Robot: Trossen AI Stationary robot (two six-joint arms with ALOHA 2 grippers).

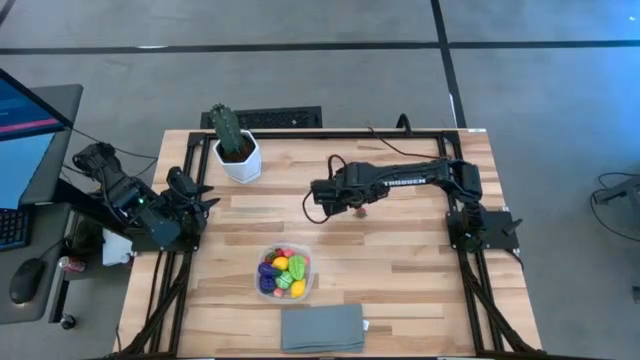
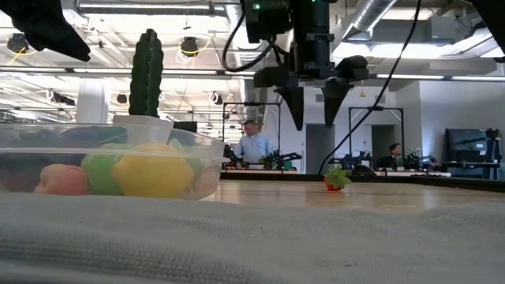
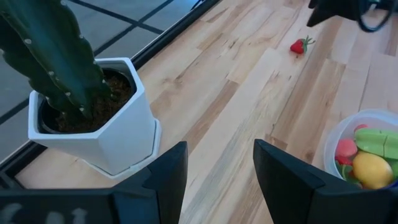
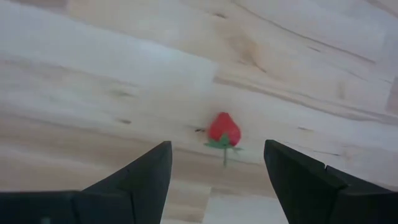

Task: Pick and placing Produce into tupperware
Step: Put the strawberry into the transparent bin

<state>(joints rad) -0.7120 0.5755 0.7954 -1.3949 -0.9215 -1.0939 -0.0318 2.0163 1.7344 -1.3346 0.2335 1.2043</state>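
Pale plank wood table [image 1: 400,280], smooth, is lying mostly bare on its right half. Flat grey folded cloth [image 1: 322,328] is sitting at the near edge, touching nothing. Ribbed green cactus [image 1: 227,128] in its white hexagonal pot [image 1: 240,160] is standing near the far-left corner. Clear rounded tupperware [image 1: 284,273] is holding glossy produce [image 1: 281,273], just behind the cloth. Right gripper [image 2: 314,106] is hanging empty, fingers apart, above a lone red strawberry [image 4: 223,130] mid-table. Left gripper [image 3: 214,171] is waiting at the left edge, parted, empty.
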